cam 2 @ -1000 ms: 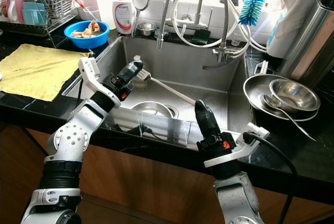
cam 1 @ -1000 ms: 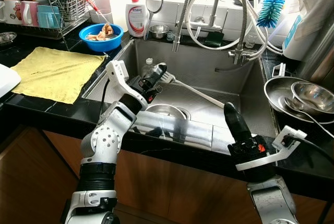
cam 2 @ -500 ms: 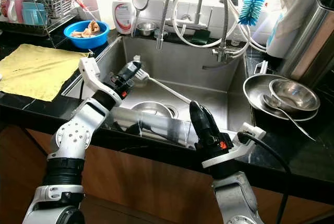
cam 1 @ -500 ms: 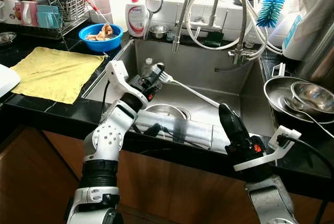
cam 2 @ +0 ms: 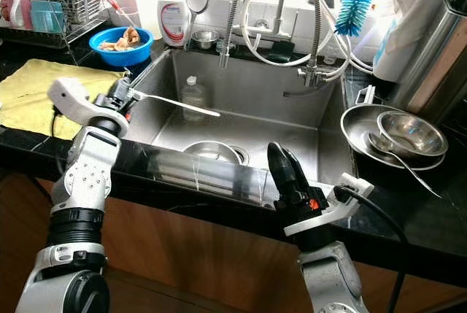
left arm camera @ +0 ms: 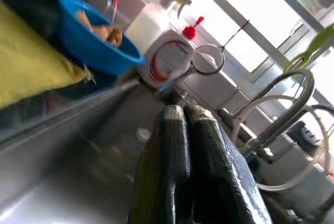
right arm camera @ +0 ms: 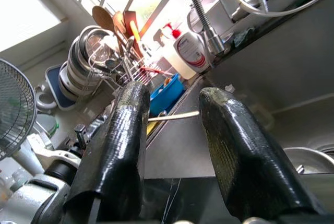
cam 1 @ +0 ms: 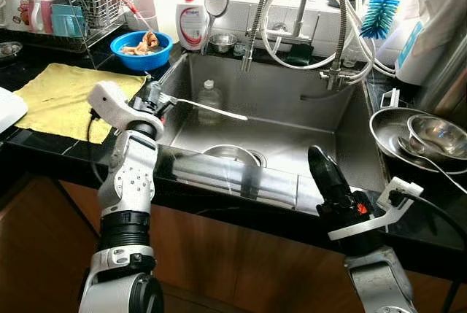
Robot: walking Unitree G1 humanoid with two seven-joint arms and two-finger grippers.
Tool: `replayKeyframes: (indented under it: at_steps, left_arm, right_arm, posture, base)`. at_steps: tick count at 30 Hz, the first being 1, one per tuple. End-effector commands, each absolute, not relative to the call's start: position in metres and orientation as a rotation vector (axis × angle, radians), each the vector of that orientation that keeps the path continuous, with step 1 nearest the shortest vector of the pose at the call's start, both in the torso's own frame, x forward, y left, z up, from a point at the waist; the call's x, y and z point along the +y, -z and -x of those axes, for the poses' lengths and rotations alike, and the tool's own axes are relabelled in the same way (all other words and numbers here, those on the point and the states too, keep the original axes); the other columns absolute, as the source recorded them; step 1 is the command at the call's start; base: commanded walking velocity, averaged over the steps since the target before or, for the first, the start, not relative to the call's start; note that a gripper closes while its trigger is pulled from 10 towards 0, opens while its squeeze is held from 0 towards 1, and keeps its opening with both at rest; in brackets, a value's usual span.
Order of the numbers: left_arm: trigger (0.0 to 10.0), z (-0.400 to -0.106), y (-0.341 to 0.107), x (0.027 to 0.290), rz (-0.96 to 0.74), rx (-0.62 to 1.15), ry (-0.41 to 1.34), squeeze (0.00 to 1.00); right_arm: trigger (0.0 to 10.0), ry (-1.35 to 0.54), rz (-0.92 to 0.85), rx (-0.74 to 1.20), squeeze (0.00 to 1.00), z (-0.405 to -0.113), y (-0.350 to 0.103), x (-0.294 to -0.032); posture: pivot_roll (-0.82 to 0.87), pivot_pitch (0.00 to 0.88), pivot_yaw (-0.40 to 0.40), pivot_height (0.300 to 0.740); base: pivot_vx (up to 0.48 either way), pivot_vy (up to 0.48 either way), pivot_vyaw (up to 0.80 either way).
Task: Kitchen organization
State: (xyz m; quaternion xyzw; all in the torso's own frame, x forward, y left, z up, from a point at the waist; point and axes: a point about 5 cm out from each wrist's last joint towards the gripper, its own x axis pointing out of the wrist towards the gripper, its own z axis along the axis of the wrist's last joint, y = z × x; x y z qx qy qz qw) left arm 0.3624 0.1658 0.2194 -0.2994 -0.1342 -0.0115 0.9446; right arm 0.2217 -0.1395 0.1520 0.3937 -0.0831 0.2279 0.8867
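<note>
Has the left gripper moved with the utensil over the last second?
Yes. The left gripper, shut on the long utensil, has swung from over the sink basin toward its left rim, nearer the yellow cloth.

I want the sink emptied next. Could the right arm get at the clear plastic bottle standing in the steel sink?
Probably yes: the right gripper is open at the sink's front edge, and bare basin lies between it and the clear plastic bottle; the utensil held by the left gripper crosses nearby.

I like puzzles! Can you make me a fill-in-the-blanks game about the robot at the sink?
1. The left claw holds a ____ out over the sink.
2. The bowl by the soap bottle is colored ____.
3. The right claw has its fingers ____.

Missing words: fork; blue; open
</note>
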Motion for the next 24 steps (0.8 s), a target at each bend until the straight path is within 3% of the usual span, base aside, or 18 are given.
replayKeyframes:
  at_steps: [1,12,18,21,24]
  left_arm:
    - [10.0,-0.361,-0.226,0.142,0.413,-0.307,0.111,0.0]
    - [10.0,-0.346,-0.213,0.091,0.033,-0.389,0.351,0.0]
    - [10.0,-0.344,-0.198,0.09,-0.089,-0.377,0.362,0.0]
    - [10.0,-0.344,-0.192,0.093,-0.145,-0.375,0.362,0.0]
    - [10.0,-0.345,-0.19,0.095,-0.169,-0.375,0.356,0.0]
  right_arm:
    - [10.0,-0.479,-0.75,-0.166,0.0,-0.222,-0.154,-0.139]
    - [10.0,-0.423,-0.479,-0.136,0.0,-0.231,-0.159,-0.133]
    - [10.0,-0.21,-0.325,-0.198,0.0,-0.237,-0.166,-0.15]
    - [10.0,-0.09,-0.031,-0.216,0.0,-0.238,-0.168,-0.162]
    - [10.0,-0.045,-0.04,-0.231,0.0,-0.238,-0.168,-0.166]
  posture:
    - [0.06,0.0,-0.039,0.74]
    - [0.05,0.0,-0.034,0.74]
    - [0.05,0.0,-0.03,0.74]
    - [0.04,0.0,-0.028,0.74]
    - [0.05,0.0,-0.029,0.74]
  base:
    - [0.0,0.0,0.0]
    - [0.0,0.0,0.0]
    - [0.0,0.0,0.0]
    - [0.0,0.0,0.0]
    - [0.0,0.0,0.0]
